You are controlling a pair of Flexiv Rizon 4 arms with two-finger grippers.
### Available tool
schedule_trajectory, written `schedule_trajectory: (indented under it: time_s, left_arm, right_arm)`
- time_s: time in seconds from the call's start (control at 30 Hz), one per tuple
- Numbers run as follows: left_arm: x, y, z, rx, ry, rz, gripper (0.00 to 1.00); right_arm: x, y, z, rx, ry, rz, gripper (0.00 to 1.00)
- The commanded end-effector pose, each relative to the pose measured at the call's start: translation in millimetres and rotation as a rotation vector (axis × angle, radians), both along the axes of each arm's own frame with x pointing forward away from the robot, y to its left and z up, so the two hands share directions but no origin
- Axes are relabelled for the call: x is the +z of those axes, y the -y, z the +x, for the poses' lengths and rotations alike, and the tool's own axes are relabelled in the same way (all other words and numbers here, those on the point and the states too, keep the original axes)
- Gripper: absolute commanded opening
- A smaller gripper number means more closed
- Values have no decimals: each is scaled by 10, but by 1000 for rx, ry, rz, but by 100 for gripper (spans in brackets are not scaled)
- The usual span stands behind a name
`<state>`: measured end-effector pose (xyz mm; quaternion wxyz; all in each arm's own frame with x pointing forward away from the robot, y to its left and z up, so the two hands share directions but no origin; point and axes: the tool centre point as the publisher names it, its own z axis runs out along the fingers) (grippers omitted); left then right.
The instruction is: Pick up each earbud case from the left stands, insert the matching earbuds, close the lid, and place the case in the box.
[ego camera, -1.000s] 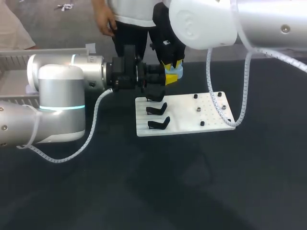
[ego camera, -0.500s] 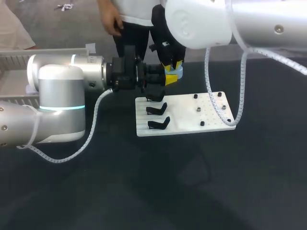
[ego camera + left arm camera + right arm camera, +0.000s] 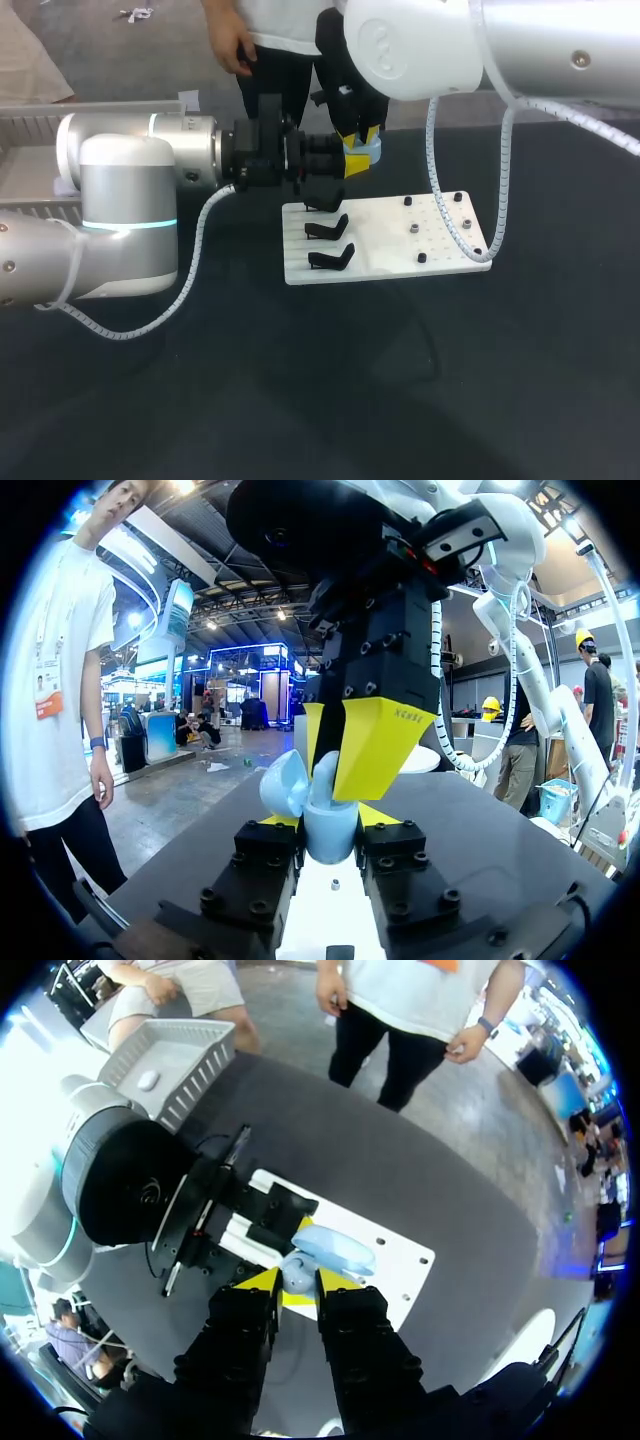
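Left gripper [image 3: 322, 825] is held level above the far edge of the white board [image 3: 385, 250], jaws clamped on the body of the pale-blue earbud case [image 3: 330, 840]; the case lid [image 3: 285, 785] stands open. Right gripper [image 3: 297, 1282] points down onto the case from above, jaws opening slightly around a small pale-blue earbud [image 3: 325, 770] at the case mouth. Three black stands [image 3: 330, 260] on the board's left side are unoccupied. Grey box [image 3: 170, 1055] sits beyond the left arm
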<state>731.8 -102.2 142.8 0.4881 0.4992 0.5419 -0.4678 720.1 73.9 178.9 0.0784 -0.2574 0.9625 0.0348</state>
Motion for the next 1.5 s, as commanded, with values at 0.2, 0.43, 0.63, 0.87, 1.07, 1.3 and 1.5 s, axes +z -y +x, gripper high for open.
schedule_trajectory:
  time_s: [0.2,0.43,0.63,0.87,1.07,1.3,1.5]
  left_arm:
    - [-6,11,-9,3,4,-4,0]
    - [-6,11,-9,3,4,-4,0]
    - [-6,11,-9,3,4,-4,0]
    - [-6,11,-9,3,4,-4,0]
    - [-6,11,-9,3,4,-4,0]
    - [-6,11,-9,3,4,-4,0]
    - [-6,11,-9,3,4,-4,0]
  right_arm:
    - [17,0,-15,-3,5,3,32]
    - [75,6,-43,-9,18,5,33]
    - [90,19,-36,-12,23,0,34]
    - [261,53,145,-56,109,38,36]
    - [182,95,537,-121,158,52,38]
    - [4,170,701,-159,112,41,36]
    - [-22,209,584,-170,98,35,36]
